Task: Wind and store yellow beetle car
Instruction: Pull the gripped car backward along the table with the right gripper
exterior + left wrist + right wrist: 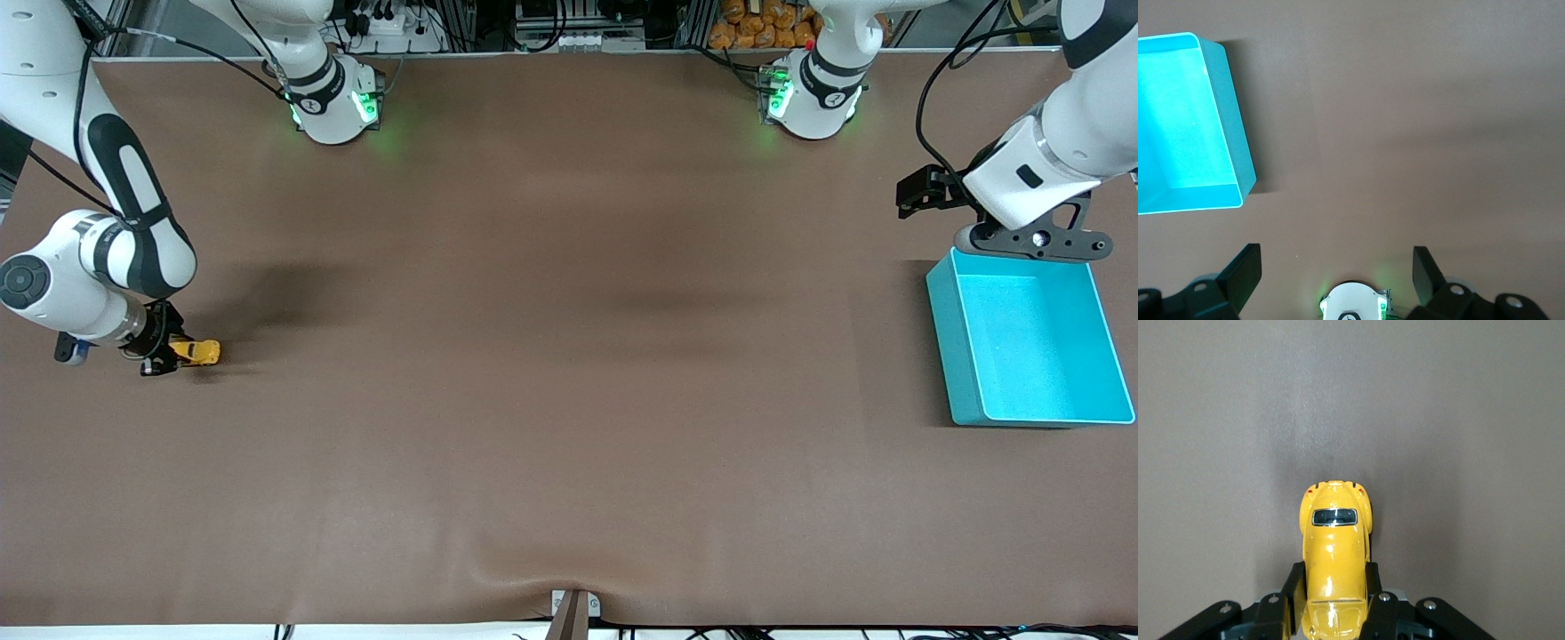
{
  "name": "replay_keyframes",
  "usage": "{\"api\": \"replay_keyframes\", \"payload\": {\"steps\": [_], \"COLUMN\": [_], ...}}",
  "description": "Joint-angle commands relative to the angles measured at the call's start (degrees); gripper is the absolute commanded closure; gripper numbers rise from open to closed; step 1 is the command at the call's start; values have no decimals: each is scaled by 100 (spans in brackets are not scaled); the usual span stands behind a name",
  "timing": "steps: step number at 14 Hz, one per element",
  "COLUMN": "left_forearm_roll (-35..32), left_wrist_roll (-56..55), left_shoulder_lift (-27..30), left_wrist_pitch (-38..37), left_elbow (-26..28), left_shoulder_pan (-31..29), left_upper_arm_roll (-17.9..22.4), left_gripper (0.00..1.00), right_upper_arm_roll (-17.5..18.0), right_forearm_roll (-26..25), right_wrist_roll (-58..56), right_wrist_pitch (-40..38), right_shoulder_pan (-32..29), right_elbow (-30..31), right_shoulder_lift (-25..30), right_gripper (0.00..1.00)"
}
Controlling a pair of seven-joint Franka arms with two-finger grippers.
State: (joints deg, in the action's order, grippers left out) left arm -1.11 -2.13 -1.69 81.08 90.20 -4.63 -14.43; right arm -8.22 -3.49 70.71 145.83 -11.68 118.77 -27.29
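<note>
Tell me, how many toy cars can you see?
1. The tiny glossy yellow beetle car sits at the right arm's end of the brown table, clamped in the right gripper. None shows in the turquoise bin.

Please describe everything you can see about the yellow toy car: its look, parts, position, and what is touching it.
The yellow toy car is small and glossy, with a rounded beetle-shaped body, one dark window and two tiny red lights at one end. It looks like painted metal or hard plastic. It sits upright, low at the brown table, at the right arm's end. The right gripper is shut on its sides, one finger on each. Its wheels are hidden.
</note>
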Motion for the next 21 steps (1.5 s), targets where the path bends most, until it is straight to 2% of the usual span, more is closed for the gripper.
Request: {"api": "replay_keyframes", "payload": {"steps": [1, 14, 15, 16, 17, 19, 20, 21], "left_forearm_roll": [-153, -153, -153, -153, -153, -153, -153, -153], "left_wrist_roll": [-68, -77, -77, -77, -77, -77, -77, -77], "left_shoulder_lift": [2, 19, 19, 19, 19, 10, 10, 10], "left_wrist_pitch": [-13, -22, -22, -22, -22, -22, -22, -22], "left_elbow": [-29, -20, -20, -20, -20, -20, -20, -20], "left_shoulder_pan": [-38, -21, -21, -21, -21, -30, -30, -30], "left_upper_arm_roll": [-51, -51, -42, -51, -51, -51, -42, -42], "left_gripper": [0, 0, 0, 0, 0, 0, 0, 0], "right_upper_arm_roll": [57, 66, 66, 66, 66, 75, 75, 84], "right_forearm_roll": [-161, -152, -152, -152, -152, -143, -134, -117], "right_wrist_roll": [-57, -57, -66, -83, -101, -92, -92, -92], "right_wrist_pitch": [209, 174, 156, 139, 139, -123, -525, -912], "right_shoulder_pan": [-186, -168, -159, -168, -168, -150, -150, -142], "right_elbow": [-170, -170, -170, -179, -213, -310, -458, -625], "right_shoulder_lift": [-567, -567, -559, -541, -524, -393, -287, -173], "right_gripper": [76, 74, 71, 39, 20, 23, 23, 13]}}
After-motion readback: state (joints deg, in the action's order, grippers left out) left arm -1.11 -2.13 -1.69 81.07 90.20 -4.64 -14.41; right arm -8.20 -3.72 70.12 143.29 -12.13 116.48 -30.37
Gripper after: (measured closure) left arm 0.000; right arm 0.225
